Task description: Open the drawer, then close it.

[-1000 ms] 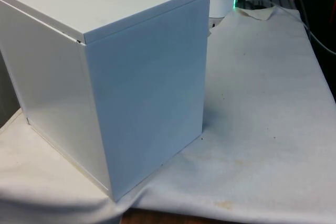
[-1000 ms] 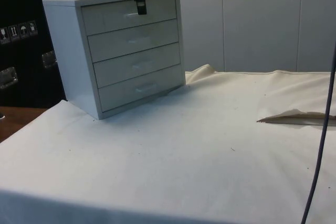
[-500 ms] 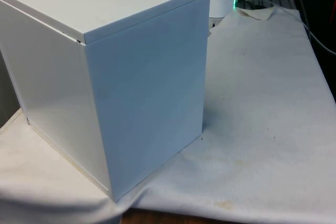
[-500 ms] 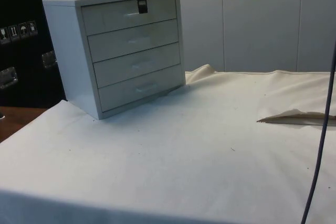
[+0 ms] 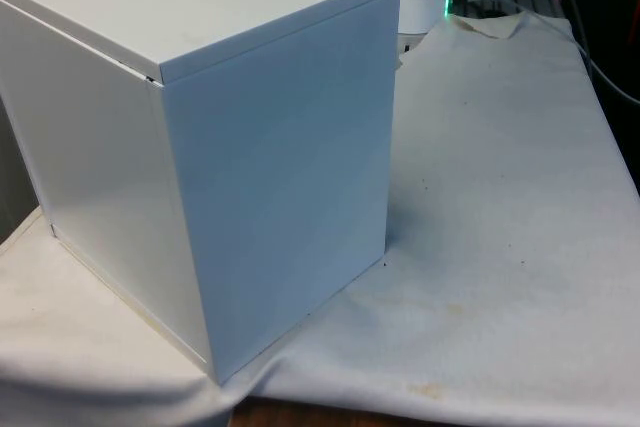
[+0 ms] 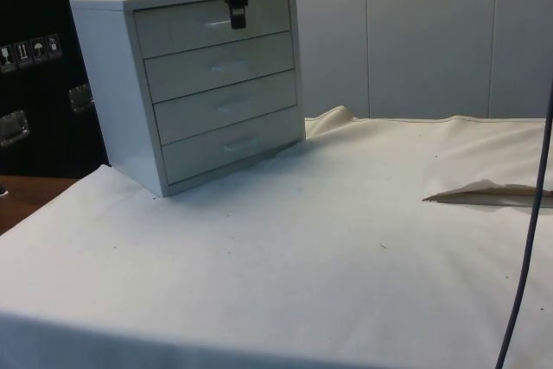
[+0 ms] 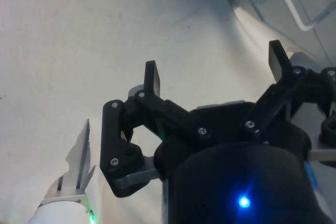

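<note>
White laminate chest of drawers [image 6: 203,84] stands at the far left corner of the table in the side view, its back and one side turned to the front camera [image 5: 200,147]. Count: four drawers stacked, each with one pale bar handle, so four handles. All four fronts sit flush; none is out.

My gripper [image 6: 234,8] hangs in front of the top drawer [image 6: 212,22], level with its handle [image 6: 218,24]. In the wrist view my gripper [image 7: 215,74] has its two fingers spread wide with nothing between them; one fingertip [image 7: 151,78] and its partner stand well apart. A pale handle loop [image 7: 294,3] shows beyond them, off to one side and not between the fingers. Whether a fingertip touches the drawer front I cannot say; from the side it looks just beside it, probably short of contact.

Step in hand, as I judge it: the approach to the top handle, opening not yet begun. Next move calls for lining the fingers up across the bar, one on each side of it, closing on it, then pulling straight out along the drawer's run. Risk: a skewed pull could drag the whole chest on the cloth.

White tablecloth [image 6: 328,248]: one, wrinkled at the far edge.
</note>
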Tool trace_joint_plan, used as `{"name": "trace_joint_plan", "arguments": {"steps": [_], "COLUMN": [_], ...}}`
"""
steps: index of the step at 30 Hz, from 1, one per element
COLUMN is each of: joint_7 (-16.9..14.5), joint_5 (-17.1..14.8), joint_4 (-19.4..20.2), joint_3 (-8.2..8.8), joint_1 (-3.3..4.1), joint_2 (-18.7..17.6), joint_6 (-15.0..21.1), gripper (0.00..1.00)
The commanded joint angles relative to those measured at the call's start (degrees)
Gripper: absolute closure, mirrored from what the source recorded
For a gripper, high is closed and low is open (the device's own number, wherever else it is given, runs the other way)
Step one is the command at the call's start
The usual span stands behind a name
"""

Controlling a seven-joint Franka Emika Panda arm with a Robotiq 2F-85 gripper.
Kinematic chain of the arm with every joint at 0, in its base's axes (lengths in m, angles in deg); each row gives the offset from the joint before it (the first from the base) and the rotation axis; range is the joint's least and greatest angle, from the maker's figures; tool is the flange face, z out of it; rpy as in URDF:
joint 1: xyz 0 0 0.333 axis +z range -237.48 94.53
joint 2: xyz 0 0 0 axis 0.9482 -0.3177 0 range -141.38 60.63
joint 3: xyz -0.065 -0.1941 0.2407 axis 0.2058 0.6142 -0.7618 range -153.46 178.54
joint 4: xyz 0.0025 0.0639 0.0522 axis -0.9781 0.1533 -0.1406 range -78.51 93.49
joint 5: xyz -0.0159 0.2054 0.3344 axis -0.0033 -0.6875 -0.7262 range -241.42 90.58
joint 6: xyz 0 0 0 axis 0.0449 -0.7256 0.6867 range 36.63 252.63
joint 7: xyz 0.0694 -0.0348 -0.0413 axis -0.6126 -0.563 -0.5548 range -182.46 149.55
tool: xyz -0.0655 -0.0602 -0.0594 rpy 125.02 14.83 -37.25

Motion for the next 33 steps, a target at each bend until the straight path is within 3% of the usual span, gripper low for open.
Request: {"name": "trace_joint_plan", "arguments": {"steps": [1,3,11,12,18,19,28,29,33], "joint_7": [0.2,-0.1,0.4,-0.1,0.9,0.2,1.8,1.0,2.2], "joint_5": [1.2,0.3,3.5,2.4,5.6,4.5,9.2,8.0,10.8], "joint_4": [0.9,0.5,2.7,2.2,3.7,3.4,4.2,4.0,4.3], "joint_3": [-0.11,0.00,-0.34,-0.17,-0.46,-0.29,-1.03,-0.80,-1.26], "joint_1": [-0.06,0.00,-0.06,0.06,-0.06,0.06,-0.11,0.06,-0.06], "joint_2": [0.9,0.3,2.8,2.3,3.8,3.5,4.2,3.9,4.2], "joint_6": [1.1,0.5,2.3,1.5,3.3,2.6,4.2,3.7,4.5], "gripper": [0.00,0.00,0.00,0.00,0.00,0.00,0.00,0.00,0.00]}}
